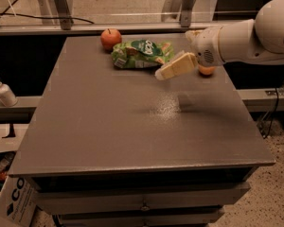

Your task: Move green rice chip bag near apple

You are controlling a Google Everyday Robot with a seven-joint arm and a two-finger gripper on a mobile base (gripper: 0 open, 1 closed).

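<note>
The green rice chip bag (142, 54) lies flat at the far end of the grey table (109, 126), just right of the apple (110, 38) and almost touching it. The apple is red-orange and sits near the table's far left edge. My gripper (166, 72) hangs above the table just right of the bag's right end, apart from it and holding nothing. The white arm (241, 37) reaches in from the right.
A small orange fruit (207, 70) sits at the far right of the table, partly hidden behind my wrist. A white pump bottle (3, 91) stands on a ledge to the left. Drawers run below the table's front edge. A cardboard box (12, 200) sits on the floor at lower left.
</note>
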